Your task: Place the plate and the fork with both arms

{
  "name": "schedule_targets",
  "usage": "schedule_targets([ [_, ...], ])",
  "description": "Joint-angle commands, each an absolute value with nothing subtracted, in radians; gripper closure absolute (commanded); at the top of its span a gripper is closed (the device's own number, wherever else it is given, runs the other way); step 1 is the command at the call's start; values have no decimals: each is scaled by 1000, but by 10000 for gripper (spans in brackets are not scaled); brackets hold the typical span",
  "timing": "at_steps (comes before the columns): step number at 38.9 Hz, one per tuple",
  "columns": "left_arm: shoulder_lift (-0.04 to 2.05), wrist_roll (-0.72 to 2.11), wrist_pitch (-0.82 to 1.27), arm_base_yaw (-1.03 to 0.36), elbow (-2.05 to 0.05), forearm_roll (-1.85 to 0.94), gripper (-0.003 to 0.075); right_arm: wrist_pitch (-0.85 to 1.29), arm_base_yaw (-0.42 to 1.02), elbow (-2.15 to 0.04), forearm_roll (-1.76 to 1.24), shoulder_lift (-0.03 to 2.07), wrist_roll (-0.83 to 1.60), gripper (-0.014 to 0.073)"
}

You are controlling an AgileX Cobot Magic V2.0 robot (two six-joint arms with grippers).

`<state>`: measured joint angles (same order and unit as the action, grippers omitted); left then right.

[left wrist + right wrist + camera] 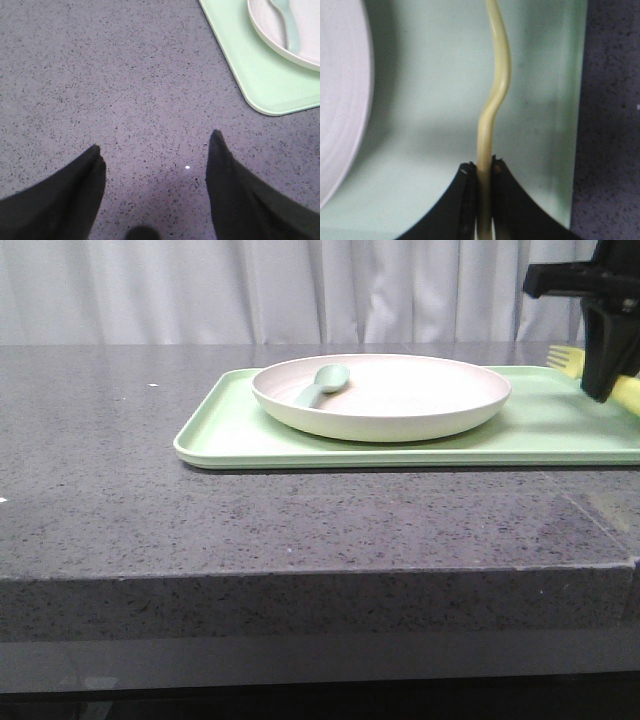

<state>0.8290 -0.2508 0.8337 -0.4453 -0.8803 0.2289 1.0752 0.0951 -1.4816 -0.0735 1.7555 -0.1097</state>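
Right gripper [484,170], at the front view's right edge, clamped the fork [495,95] above the tray [560,420]; releasing only once flat beside the plate [400,405] seemed wisest.

Plate [400,400] matte; fork [495,100] smooth glossy plastic; tray [560,425] smooth satin; table [100,440] speckled polished stone.

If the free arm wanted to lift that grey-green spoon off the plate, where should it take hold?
By the handle, I'd guess. The spoon lies in the plate, bowl farther back, handle running toward the plate's near left rim. That thin end faces the open left end effector, which hovers over bare table left of the tray. Coming down from above, fingers straddling the handle, looks simplest.
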Motion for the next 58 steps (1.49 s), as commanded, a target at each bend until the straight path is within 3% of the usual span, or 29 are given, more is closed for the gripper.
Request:
schedule_targets([
  [1,826,-253,767,-452,-908,243,289,1037,92,-1501,-84,1740,-99,599],
  [4,826,-253,767,-452,-908,243,289,1040,92,-1501,-84,1752,-99,583],
  [15,826,-253,767,-452,-908,243,289,1029,92,-1501,-84,1757,-100,314],
  [18,826,-253,767,-452,-908,241,289,1035,92,-1501,-84,1748,-99,281],
  [35,826,-253,767,-452,-908,235,289,1158,97,-1485,-84,1521,-35,277],
  [58,826,-253,769,-452,-908,235,289,1011,98,-1053,-84,959,-8,277],
])
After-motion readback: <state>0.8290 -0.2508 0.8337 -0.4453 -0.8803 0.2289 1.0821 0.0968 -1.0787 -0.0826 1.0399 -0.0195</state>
